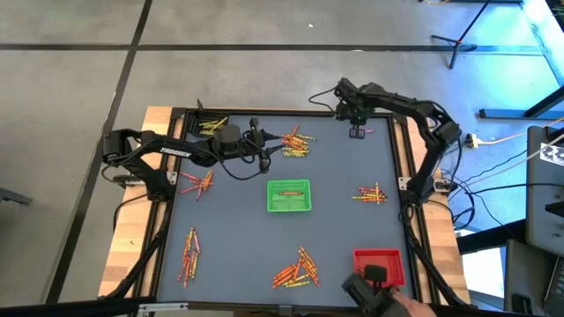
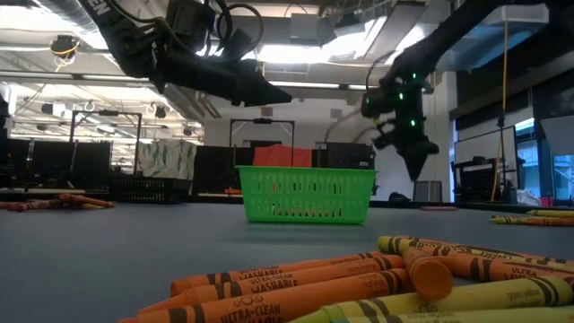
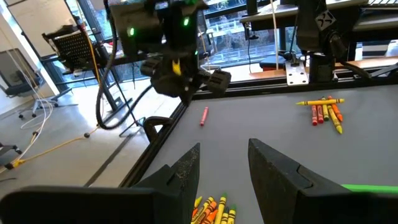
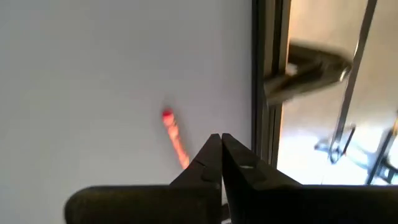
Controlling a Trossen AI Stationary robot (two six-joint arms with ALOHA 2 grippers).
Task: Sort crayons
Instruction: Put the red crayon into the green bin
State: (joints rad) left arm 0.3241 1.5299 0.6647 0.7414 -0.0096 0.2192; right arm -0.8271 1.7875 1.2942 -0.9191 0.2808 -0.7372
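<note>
The right tool [image 4: 221, 146] hangs above the far right corner of the tabletop [image 1: 335, 167], its two fingers pressed together with nothing between them; just beside its tips, on the grey surface, lies a single red crayon [image 4: 175, 138], apart from the tool and close to the dark frame rail [image 4: 261, 93] at the edge. In the high view the same tool [image 1: 357, 130] sits above that corner, and in the low view it [image 2: 415, 161] points down, clear of the surface.

The left tool [image 3: 224, 171] hovers over the far middle of the tabletop with its fingers parted and empty; below it lies a heap of yellow and orange crayons [image 3: 212, 210], seen from above as the far pile [image 1: 296, 143].

Farther out, a green basket [image 1: 289, 195] stands at the centre, with an orange crayon visible inside it; a red basket [image 1: 379, 264] stands at the near right corner. Other crayon clusters lie scattered: one at the far left corner [image 1: 210, 125], one at the left [image 1: 199, 182], one at the near left [image 1: 189, 255], one at the near middle [image 1: 298, 269] and one at the right [image 1: 372, 194]; orange and yellow crayons [image 2: 359, 278] lie closest to the low camera.
</note>
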